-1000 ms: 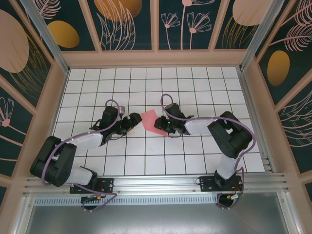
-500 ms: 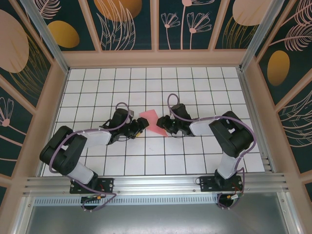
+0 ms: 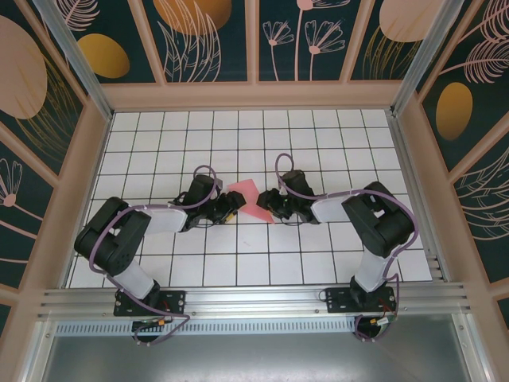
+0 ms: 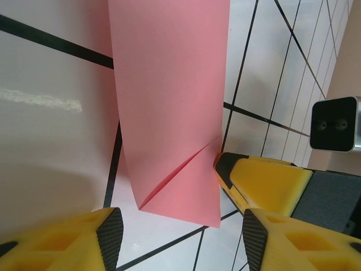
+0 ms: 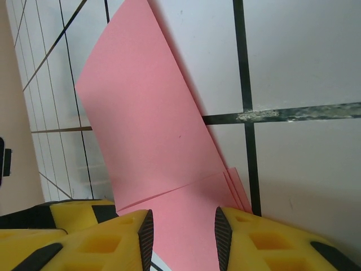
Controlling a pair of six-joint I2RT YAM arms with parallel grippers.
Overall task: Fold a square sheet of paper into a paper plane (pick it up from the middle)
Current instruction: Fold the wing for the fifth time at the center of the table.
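Observation:
The square sheet of paper (image 3: 245,199) is a pink-red folded piece lying on the white grid table between the two grippers. In the left wrist view the paper (image 4: 169,107) shows a diagonal crease near its close corner. My left gripper (image 3: 227,210) (image 4: 181,240) stands open just short of that corner, with nothing between its fingers. My right gripper (image 3: 269,204) (image 5: 183,240) is partly closed, its two fingers set down over the layered end of the paper (image 5: 152,130), which runs between and under them. The right gripper's yellow finger (image 4: 265,180) touches the paper's edge.
The white tiled table (image 3: 318,143) is ringed by a low beige wall (image 3: 254,95) with decorated panels above. Both arms reach in low towards the middle. Their bases sit on the metal rail (image 3: 254,298) at the near edge. Open tiles lie on all sides.
My left arm has swung right and closed in on the paper's left corner, its jaws narrowing. The right gripper tilted slightly and stayed on the paper.

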